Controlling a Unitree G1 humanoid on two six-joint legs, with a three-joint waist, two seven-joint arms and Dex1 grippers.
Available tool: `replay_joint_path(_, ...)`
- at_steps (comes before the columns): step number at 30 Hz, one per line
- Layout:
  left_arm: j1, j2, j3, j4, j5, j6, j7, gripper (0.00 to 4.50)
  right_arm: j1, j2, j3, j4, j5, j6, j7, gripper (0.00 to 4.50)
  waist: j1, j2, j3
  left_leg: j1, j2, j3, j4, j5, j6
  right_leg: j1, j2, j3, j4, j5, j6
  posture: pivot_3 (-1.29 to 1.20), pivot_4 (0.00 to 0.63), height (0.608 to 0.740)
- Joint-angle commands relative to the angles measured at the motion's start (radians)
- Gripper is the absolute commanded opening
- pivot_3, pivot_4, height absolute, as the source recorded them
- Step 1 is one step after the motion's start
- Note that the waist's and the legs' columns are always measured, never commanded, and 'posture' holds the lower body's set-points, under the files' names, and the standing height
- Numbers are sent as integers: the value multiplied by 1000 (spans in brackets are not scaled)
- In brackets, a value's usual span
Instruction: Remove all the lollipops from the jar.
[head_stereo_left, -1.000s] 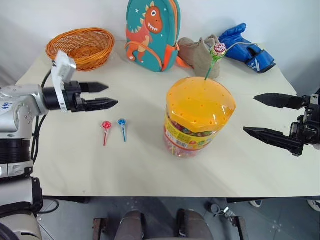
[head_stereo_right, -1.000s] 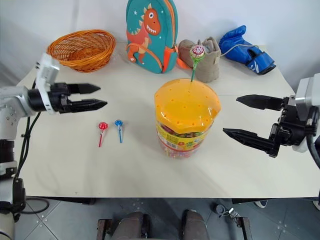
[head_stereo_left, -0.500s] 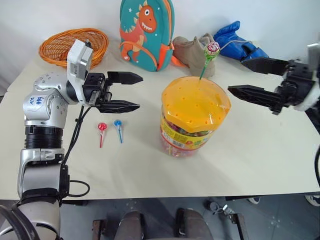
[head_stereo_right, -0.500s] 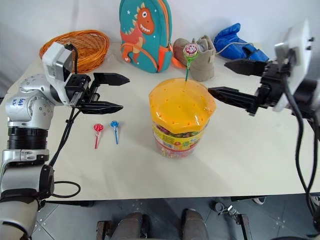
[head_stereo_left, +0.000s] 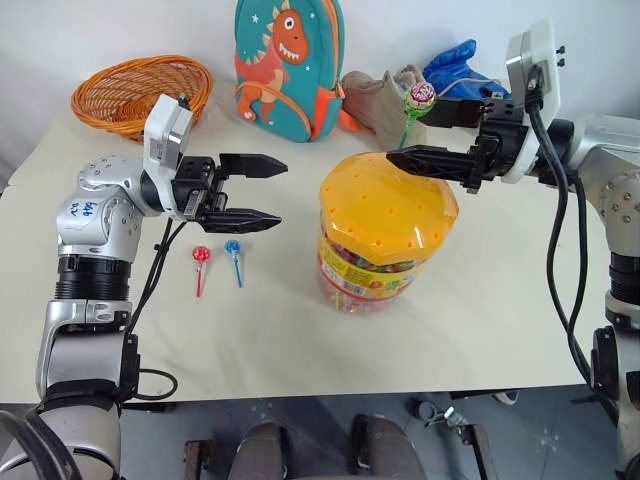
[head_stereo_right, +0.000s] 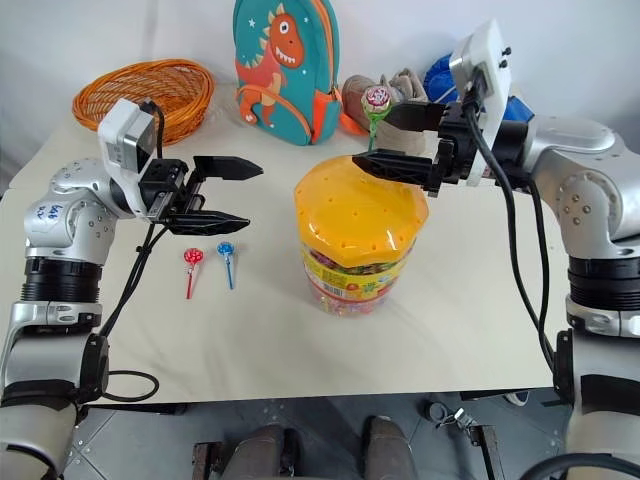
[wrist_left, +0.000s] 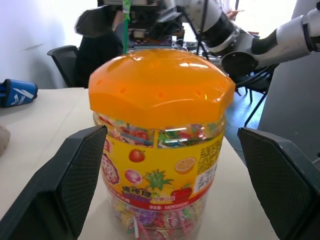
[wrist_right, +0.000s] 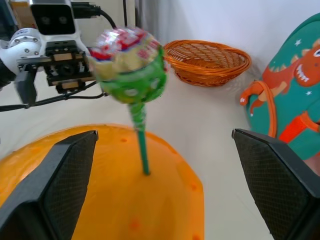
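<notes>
The last lollipop (wrist_right: 131, 65) stands upright in the jar (head_stereo_left: 385, 235) lid, stick vertical, between the spread fingers of the right end effector (head_stereo_right: 385, 140), the nearer one. Left end effector (head_stereo_left: 262, 190) hovers open beside the jar.

Green-stick lollipop (head_stereo_left: 419, 96) upright in jar (head_stereo_left: 385, 235) lid, red lollipop (head_stereo_left: 200, 256), blue lollipop (head_stereo_left: 232, 247) on table

Table (head_stereo_left: 480, 320) with jar (head_stereo_left: 385, 235), lollipops (head_stereo_left: 218, 262)
</notes>
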Motion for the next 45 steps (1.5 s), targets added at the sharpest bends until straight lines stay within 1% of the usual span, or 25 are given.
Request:
replay_joint_path(1,9,16,34,-64,-34,-2,-46,4480,-51,8,-11,14,-29,-26,37,3210,1,0,0,0,0,0,0,0,0,0,0,0,0,0,0,0,150,740)
replay_joint_path(5,32,19,49,-96,-45,9,-26,4480,-79,29,-30,24,-36,-19,54,1827,1,0,0,0,0,0,0,0,0,0,0,0,0,0,0,0,150,740)
replay_joint_path(6,37,19,51,-102,-47,11,-24,4480,-86,35,-36,25,-35,-18,53,1420,0,0,0,0,0,0,0,0,0,0,0,0,0,0,0,0,150,740)
replay_joint_path(7,41,19,53,-107,-48,12,-22,4480,-94,40,-40,25,-35,-16,51,1141,-1,0,0,0,0,0,0,0,0,0,0,0,0,0,0,0,150,740)
replay_joint_path(10,50,17,56,-122,-52,20,-16,4480,-115,51,-49,25,-36,-5,41,51,-1,1,0,0,0,0,0,0,0,0,0,0,1,0,0,0,150,740)
replay_joint_path(16,49,11,53,-120,-52,19,-13,4480,-157,61,-73,19,-31,6,18,21,0,1,0,0,0,0,0,0,0,0,0,0,1,0,0,0,150,740)
replay_joint_path(20,48,8,54,-115,-49,17,-8,4480,-187,48,-95,9,-27,20,-5,21,-1,1,0,0,0,0,0,0,0,-1,0,0,1,0,0,0,150,740)
replay_joint_path(21,50,8,56,-116,-50,17,-9,4480,-192,32,-107,-3,-28,30,-14,21,0,1,0,0,0,0,0,0,0,-1,0,0,1,0,0,0,150,740)
replay_joint_path(24,58,19,61,-101,-46,10,-19,4480,-153,-89,-153,-76,-38,71,-7,21,7,1,1,-1,0,0,0,0,0,-1,0,0,1,0,0,0,150,740)
replay_joint_path(25,60,22,62,-96,-44,7,-22,4480,-136,-113,-163,-91,-37,70,-2,21,10,1,1,-2,0,0,0,0,0,-1,-1,0,0,0,0,0,150,740)
replay_joint_path(28,71,44,82,-64,-43,-10,-35,4480,-11,-246,-253,-152,-31,144,-21,21,8,1,1,-2,0,0,0,-1,1,-1,-1,-1,-2,0,0,0,150,740)
replay_joint_path(31,96,63,92,-76,-54,-7,-47,4480,136,-339,-355,-215,-22,227,-56,21,5,1,1,-3,0,0,-1,-1,1,-1,-1,-1,-3,0,0,0,150,740)
replay_joint_path(33,116,74,86,-93,-52,-4,-56,4480,229,-379,-407,-252,-16,278,-74,21,2,1,1,-2,0,0,-1,-1,1,-1,-1,-1,-2,0,0,0,150,740)
replay_joint_path(35,142,93,64,-91,-13,-45,-71,4480,430,-433,-457,-323,-30,353,-52,21,3,1,1,-2,0,1,-1,-1,1,-1,0,0,-2,0,0,0,150,740)
replay_joint_path(37,161,107,48,-88,5,-66,-77,4480,596,-433,-504,-387,-35,394,-59,21,6,1,0,-1,1,0,-2,-1,1,0,0,-1,-3,0,0,0,150,740)
replay_joint_path(39,183,112,40,-92,7,-79,-82,4480,705,-385,-530,-441,-26,419,-103,21,6,1,1,-1,0,1,-1,-1,1,0,0,0,-3,0,0,0,150,740)
replay_joint_path(42,205,115,38,-106,-1,-87,-82,4480,758,-336,-534,-487,-14,449,-162,21,6,2,1,0,0,1,0,-1,1,1,-1,1,-2,1,1,0,150,740)
replay_joint_path(45,235,121,43,-135,-16,-81,-73,4480,779,-265,-494,-497,-30,453,-239,21,5,2,1,1,0,1,0,-1,1,1,0,2,-1,1,1,0,150,740)
